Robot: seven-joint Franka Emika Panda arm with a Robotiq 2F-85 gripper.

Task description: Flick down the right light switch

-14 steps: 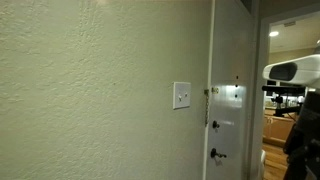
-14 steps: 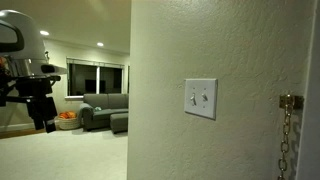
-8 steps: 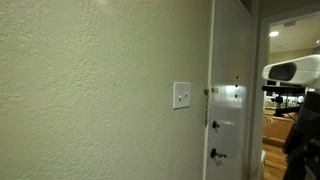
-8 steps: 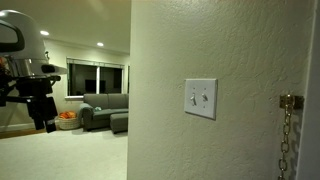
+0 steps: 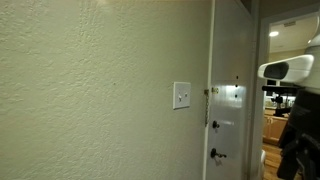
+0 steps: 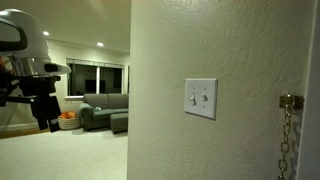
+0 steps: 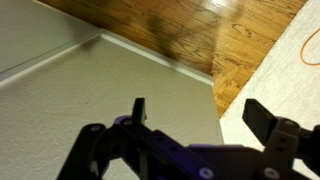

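Note:
A small white wall plate (image 6: 200, 98) with two tiny toggles sits on the textured wall; it also shows in an exterior view (image 5: 181, 95). The right light switch (image 6: 206, 98) is the right-hand toggle, next to the left toggle (image 6: 193, 98). The arm with its gripper (image 6: 45, 112) stands far from the wall, in the room to the left; in an exterior view the arm (image 5: 290, 75) shows beyond the door. In the wrist view my gripper (image 7: 200, 112) is open and empty, with wall and wood floor behind it. The plate is not in the wrist view.
A white door (image 5: 228, 90) with dark latches (image 5: 216, 154) stands right of the plate. A brass chain (image 6: 286, 130) hangs at the wall's right edge. A grey sofa (image 6: 105, 110) stands in the room behind the arm.
The arm has shifted slightly: a little to the right in one exterior view, and a little to the left in the other. The switch plate is unchanged.

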